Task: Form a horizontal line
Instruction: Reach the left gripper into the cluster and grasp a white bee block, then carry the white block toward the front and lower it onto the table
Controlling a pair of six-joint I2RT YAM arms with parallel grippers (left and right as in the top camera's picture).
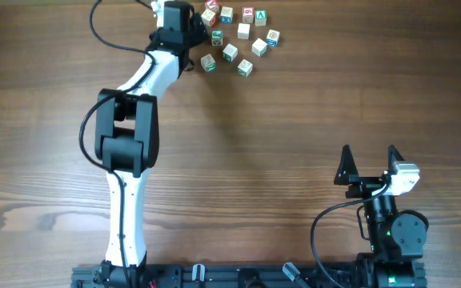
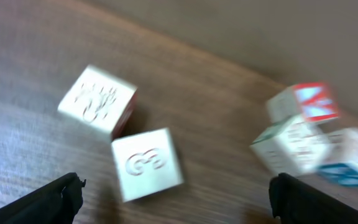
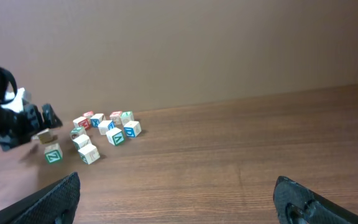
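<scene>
Counting from overhead, you have perhaps twelve cubes (image 1: pixel 243 30), scattered and not yet in a line, just beside your left tool (image 1: pixel 192 36), whose jaws stand wide and empty. Your right tool (image 1: pixel 369 154) gapes empty, well apart.

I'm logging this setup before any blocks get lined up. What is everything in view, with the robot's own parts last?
letter cubes: about a dozen, pale wood with red, green or blue marks, loose cluster at the table's far side, no row yet
table: one, brown wood grain, under everything
left arm: one, white and black, stretched out to the cluster
right arm: one, black, folded at the near right
left pincer: one, black, open, at the cluster's left side, holding nothing
right pincer: one, black, open, empty, far from the cubes
</scene>
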